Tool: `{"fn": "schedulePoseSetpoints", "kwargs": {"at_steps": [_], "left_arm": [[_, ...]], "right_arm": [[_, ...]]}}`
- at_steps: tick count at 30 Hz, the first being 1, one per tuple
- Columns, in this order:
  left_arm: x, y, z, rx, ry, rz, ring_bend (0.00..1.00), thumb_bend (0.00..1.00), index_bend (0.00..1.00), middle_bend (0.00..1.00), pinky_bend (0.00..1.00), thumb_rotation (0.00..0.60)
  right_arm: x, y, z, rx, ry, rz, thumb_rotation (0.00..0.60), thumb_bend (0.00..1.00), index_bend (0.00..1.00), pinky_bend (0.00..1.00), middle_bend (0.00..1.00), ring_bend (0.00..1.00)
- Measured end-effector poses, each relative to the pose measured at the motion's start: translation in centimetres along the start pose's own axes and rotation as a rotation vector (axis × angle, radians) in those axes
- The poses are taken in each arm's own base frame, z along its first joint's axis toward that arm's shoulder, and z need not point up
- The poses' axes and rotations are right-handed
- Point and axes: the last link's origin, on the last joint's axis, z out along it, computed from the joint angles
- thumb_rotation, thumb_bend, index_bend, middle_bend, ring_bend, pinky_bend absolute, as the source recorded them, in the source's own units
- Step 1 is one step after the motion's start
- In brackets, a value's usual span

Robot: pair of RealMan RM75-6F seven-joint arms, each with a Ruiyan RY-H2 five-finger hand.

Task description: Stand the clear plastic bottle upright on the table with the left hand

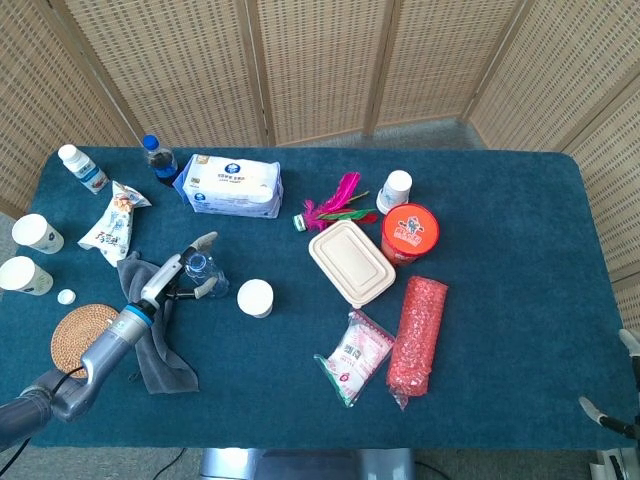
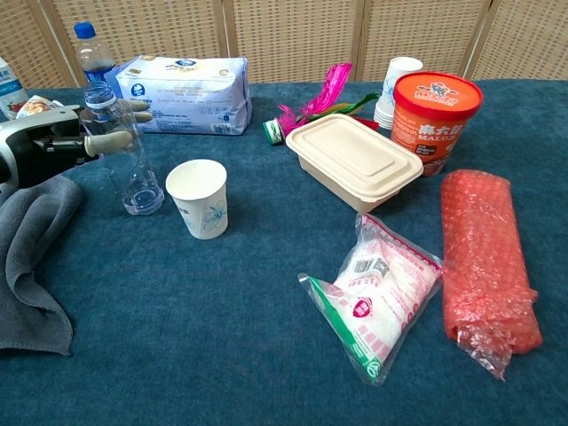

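The clear plastic bottle stands with its base on the blue table, leaning slightly toward my left hand. My left hand reaches in from the left and is open around the bottle near its neck, with fingers in front of it and behind it. Only the tips of my right hand show at the bottom right edge of the head view, far from the bottle.
A white paper cup stands just right of the bottle. A grey cloth lies under my left forearm, beside a woven coaster. A tissue pack and a blue-capped bottle sit behind.
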Motion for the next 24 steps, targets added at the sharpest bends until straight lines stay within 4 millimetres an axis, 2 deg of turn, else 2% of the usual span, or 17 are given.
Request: {"fn": "schedulePoseSetpoints", "kwargs": {"at_steps": [7,12,24], "left_arm": [[0.0,-0.1,-0.3,0.004,-0.011,0.014,0.00,0.39,0.00,0.00,0.00,0.436],[0.3,-0.1,-0.5,-0.003,-0.007,0.019,0.00,0.36,0.00,0.00,0.00,0.380],[0.7,0.1,-1.2,-0.019,0.002,0.043,0.00,0.35,0.00,0.00,0.00,0.361]], "right_arm": [[0.0,-0.2,0.1,0.005,-0.001,-0.002,0.600,0.00,0.00,0.00,0.00,0.00],[0.0,-0.2,0.1,0.007,0.001,-0.002,0.600,0.00,0.00,0.00,0.00,0.00],[0.0,-0.3,0.2,0.012,0.001,-0.003,0.600,0.00,0.00,0.00,0.00,0.00]]}}
